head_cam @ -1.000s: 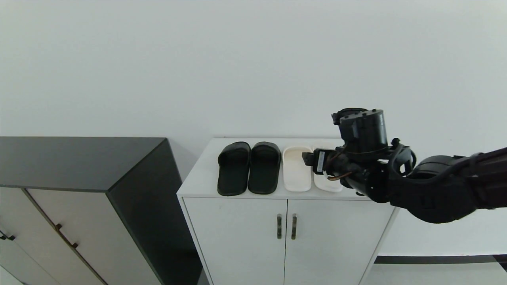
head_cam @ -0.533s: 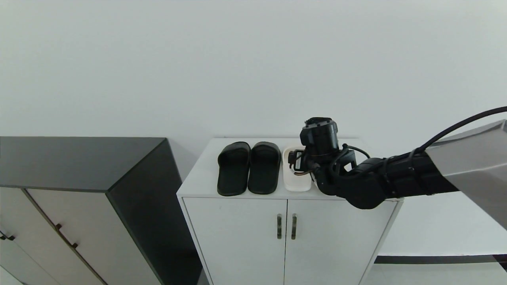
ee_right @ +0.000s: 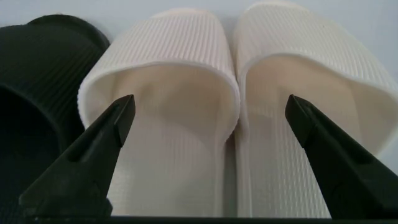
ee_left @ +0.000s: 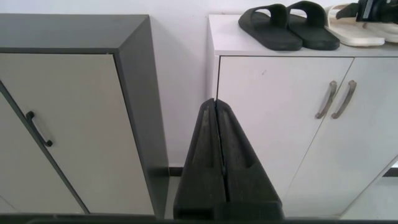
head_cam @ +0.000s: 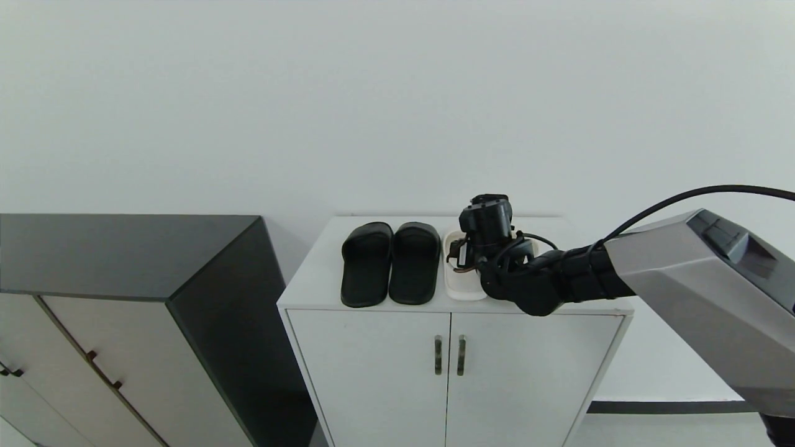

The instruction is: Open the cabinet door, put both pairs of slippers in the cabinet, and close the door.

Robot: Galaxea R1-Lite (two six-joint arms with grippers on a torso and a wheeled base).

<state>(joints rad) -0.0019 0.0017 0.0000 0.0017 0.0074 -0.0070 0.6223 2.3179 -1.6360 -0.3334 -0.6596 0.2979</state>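
White slippers point(ee_right: 186, 50) atop the shut cabinet point(head_cam: 528, 372) sit before my right gripper point(ee_right: 210, 106), jaws spread; black slippers point(head_cam: 388, 264) at their nine o'clock. Left gripper point(ee_left: 215, 104) jaws pressed together.

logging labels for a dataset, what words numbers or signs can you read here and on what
None: no word, number or sign can be read.
The black slippers, the white slippers, the white cabinet and the dark cabinet all look plain.
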